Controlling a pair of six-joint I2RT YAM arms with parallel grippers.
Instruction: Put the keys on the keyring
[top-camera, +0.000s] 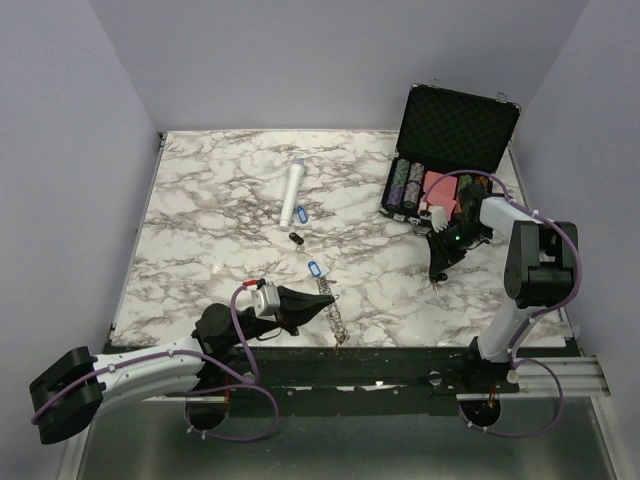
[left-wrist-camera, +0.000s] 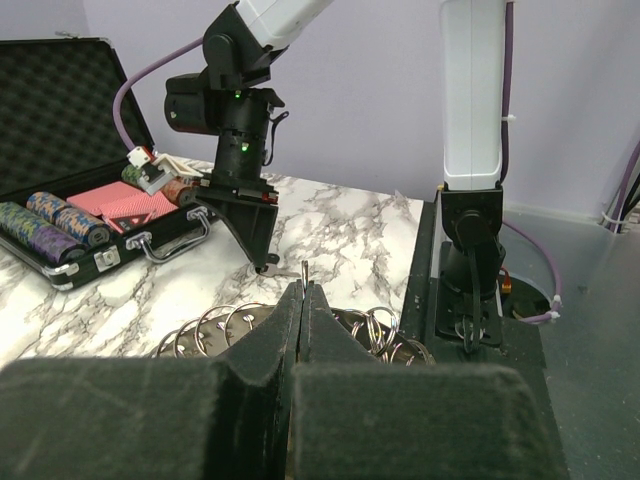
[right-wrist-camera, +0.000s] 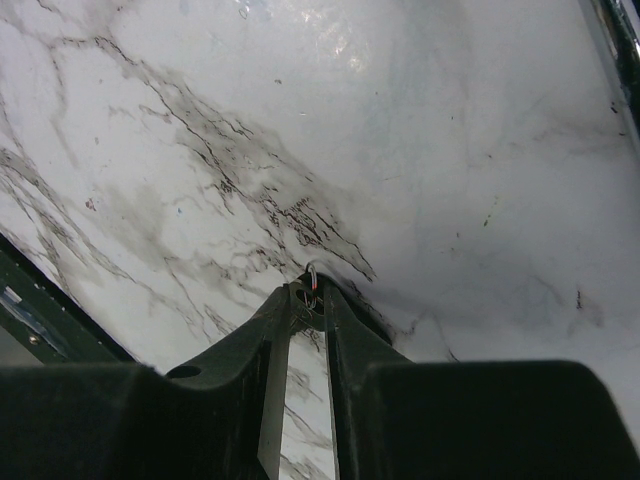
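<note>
Keyring is held in left gripper tips

White arms, black fingers, purple cables

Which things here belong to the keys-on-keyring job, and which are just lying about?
Job: keyring; nearest blue-tagged key; black-tagged key; farther blue-tagged key; small metal loop in the right jaws.
Lying about: white cylinder; open chip case; poker chips; pink cards.
</note>
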